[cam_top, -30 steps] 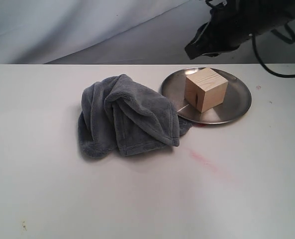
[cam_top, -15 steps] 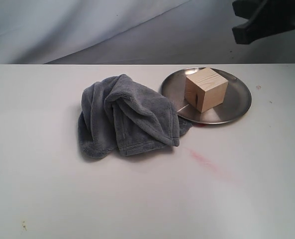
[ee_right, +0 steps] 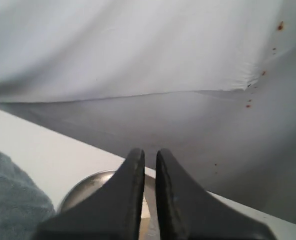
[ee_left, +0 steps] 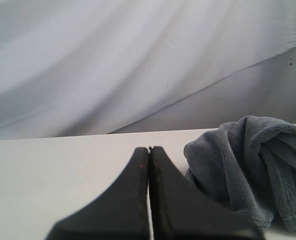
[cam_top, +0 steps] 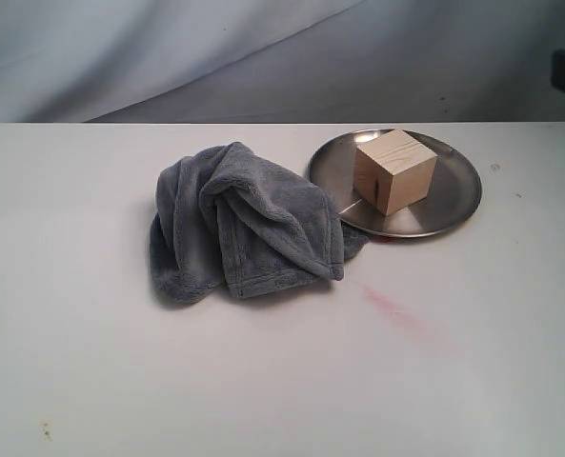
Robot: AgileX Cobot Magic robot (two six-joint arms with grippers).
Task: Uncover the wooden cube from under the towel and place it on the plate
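Resting upright on the plate (cam_top: 454,203), the wooden cube (cam_top: 393,169) stands a little toward the plate's left half, with one vertical edge facing the exterior camera and its grain visible on top. The plate is round, shallow, brushed steel, and lies on the white table (cam_top: 263,381). The towel (cam_top: 249,224), blue-grey fleece, is bunched in a loose heap just left of the plate. Its right hem touches or slightly overlaps the plate's near-left rim, and it covers no part of the cube. A faint pink smear (cam_top: 401,312) marks the table in front of the plate.

The left gripper (ee_left: 149,148) has its fingers pressed together and grips nothing. It is above the table, with the towel near it. The right gripper (ee_right: 148,152) has its fingers almost together, with only a thin slit between them, and is likewise empty. It is raised high over the table, off to the right of the plate. A grey-white cloth backdrop (cam_top: 168,48) hangs behind the table.
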